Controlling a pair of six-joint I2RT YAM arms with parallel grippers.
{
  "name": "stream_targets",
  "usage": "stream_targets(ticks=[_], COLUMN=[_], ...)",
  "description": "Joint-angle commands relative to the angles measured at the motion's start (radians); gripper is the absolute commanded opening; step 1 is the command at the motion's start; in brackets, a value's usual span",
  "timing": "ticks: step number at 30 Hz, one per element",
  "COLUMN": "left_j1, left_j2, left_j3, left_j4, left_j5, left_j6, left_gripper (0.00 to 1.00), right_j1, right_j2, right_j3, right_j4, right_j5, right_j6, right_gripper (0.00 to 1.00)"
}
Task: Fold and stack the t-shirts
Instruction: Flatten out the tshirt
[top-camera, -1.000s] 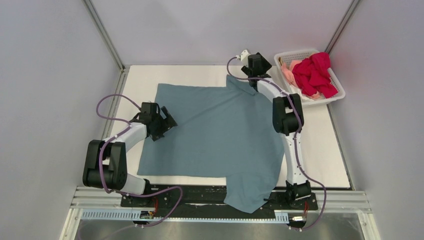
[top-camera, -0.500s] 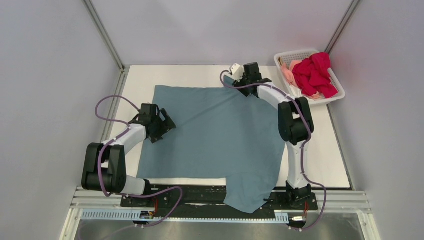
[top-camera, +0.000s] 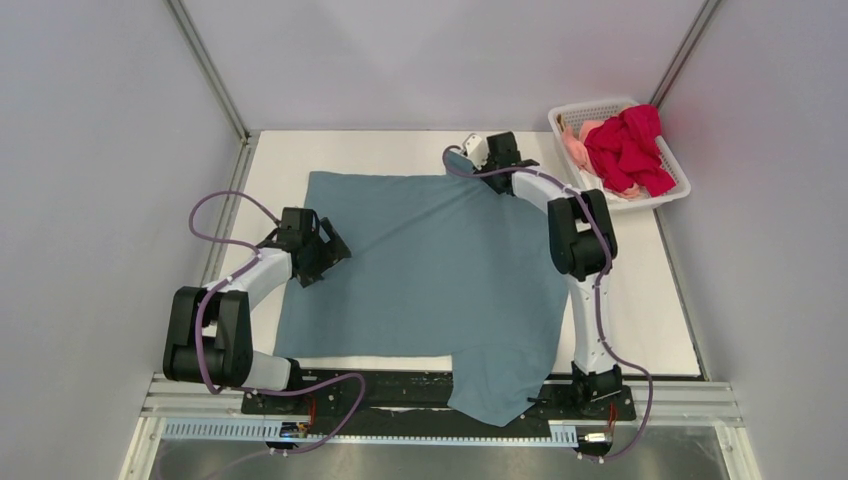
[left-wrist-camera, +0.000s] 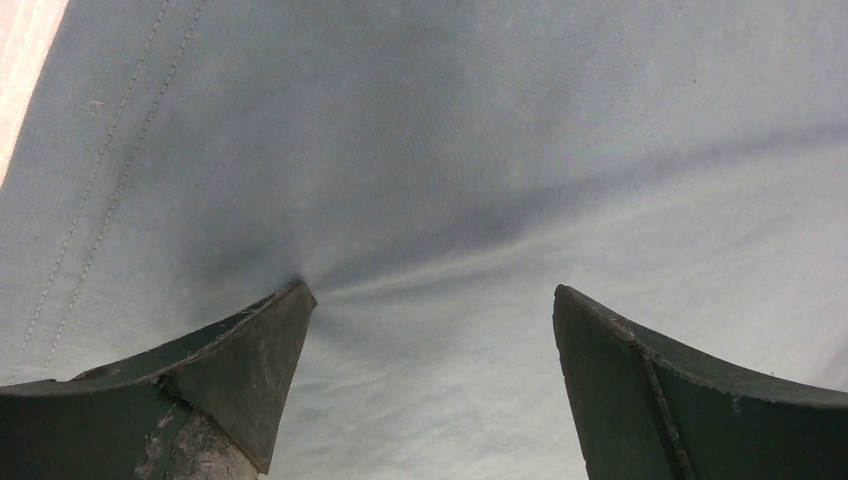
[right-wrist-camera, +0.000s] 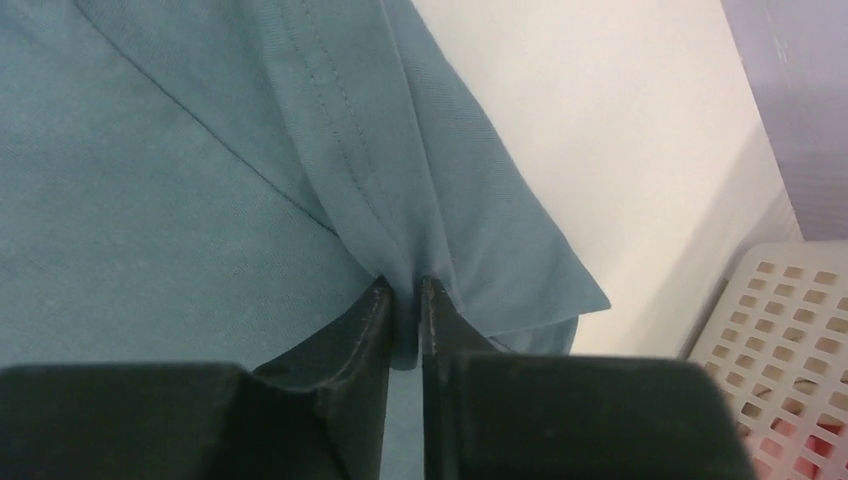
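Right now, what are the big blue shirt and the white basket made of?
The blue-grey t-shirt looks like soft matte cloth, maybe cotton: it wrinkles and shows stitched hems. The basket looks like hard white plastic, with a lattice of holes.

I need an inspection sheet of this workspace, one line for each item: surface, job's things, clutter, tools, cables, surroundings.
Surface: white table, largely covered by cloth.
Job's things: blue-grey shirt spread flat, one part hanging over the near edge; red shirt and pink shirt crumpled in the basket at the far right corner.
Clutter: nothing seen.
Tools: left tool open, one tip pressing the blue-grey shirt's left side; right tool shut on a fold at that shirt's far edge.
Cables: purple cables looping beside both arms.
Surroundings: grey walls; metal rail along the near edge.
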Motion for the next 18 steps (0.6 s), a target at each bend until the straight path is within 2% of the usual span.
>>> stream_targets(ticks=[1, 8, 12, 14, 15, 18], left_j1=[0.006, 0.006, 0.005, 0.005, 0.005, 0.005], left_j2=[-0.024, -0.012, -0.003, 0.001, 0.002, -0.005], left_j3=[0.004, 0.011, 0.016, 0.021, 0.024, 0.039], left_j4=[-0.049, -0.057, -0.056, -0.056, -0.055, -0.060], left_j5=[-0.060, -0.060, -0.053, -0.049, -0.044, -0.028], left_j6=[0.021, 0.022, 0.027, 0.032, 0.036, 0.048], left_gripper=[1.00, 1.00, 1.00, 1.00, 1.00, 1.00], right_j1=[-0.011, -0.022, -0.034, -0.041, -0.044, -0.043], right_j2=[0.038, 0.099, 0.190, 0.245, 0.269, 0.284], right_j3=[0.068, 0.210, 0.335, 0.394, 0.417, 0.463], right_j4=[0.010, 0.101, 0.164, 0.220, 0.256, 0.347], right_j5=[0.034, 0.179, 0.230, 0.256, 0.265, 0.325], right_j6=[0.025, 0.041, 0.045, 0.040, 0.038, 0.045], right_gripper=[0.11, 0.09, 0.14, 0.25, 0.34, 0.71])
